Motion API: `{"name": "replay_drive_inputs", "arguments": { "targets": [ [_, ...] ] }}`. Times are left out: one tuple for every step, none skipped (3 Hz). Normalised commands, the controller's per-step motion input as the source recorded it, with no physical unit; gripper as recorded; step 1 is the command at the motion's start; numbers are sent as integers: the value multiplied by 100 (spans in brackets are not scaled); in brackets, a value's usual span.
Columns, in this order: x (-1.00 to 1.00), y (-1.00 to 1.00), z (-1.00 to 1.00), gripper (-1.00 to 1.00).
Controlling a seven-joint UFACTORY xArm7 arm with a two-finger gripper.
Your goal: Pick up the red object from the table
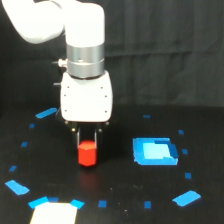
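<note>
Red-orange and faceted, sitting upright as the red object, a short roughly hexagonal cylinder, on or only just above the black table, towards the exterior view's left of the blue square patch and well apart from it. Looking matte and plastic-like, with flat sides offering two parallel faces for a pinch.

Hanging straight down over it, pointing the gripper vertically, probably so that the dark fingers are meeting those flat sides squarely. Straddling the upper part of the cylinder, one finger on each side, with the top face showing between them. Appearing to touch or nearly touch the sides, yet not showing clearly whether pressing or merely bracketing; not possible to tell clamped from loose here. Likewise not showing whether the base is resting on the surface or is barely clear of it, the black top swallowing any shadow.

Reading as the grasp-or-first-lift step of the pick, with a rise to follow once the hold is firm.

Contrasting smooth white housing and a brushed silver ring on the arm against the dull dark surface. Scattering small blue tape marks in a loose ring, with a white patch lying at the near edge.
</note>
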Motion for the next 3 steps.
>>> {"name": "replay_drive_inputs", "arguments": {
  "targets": [
    [100,51,94,-100],
    [100,30,100,-93],
    [100,7,100,-100]
  ]
}}
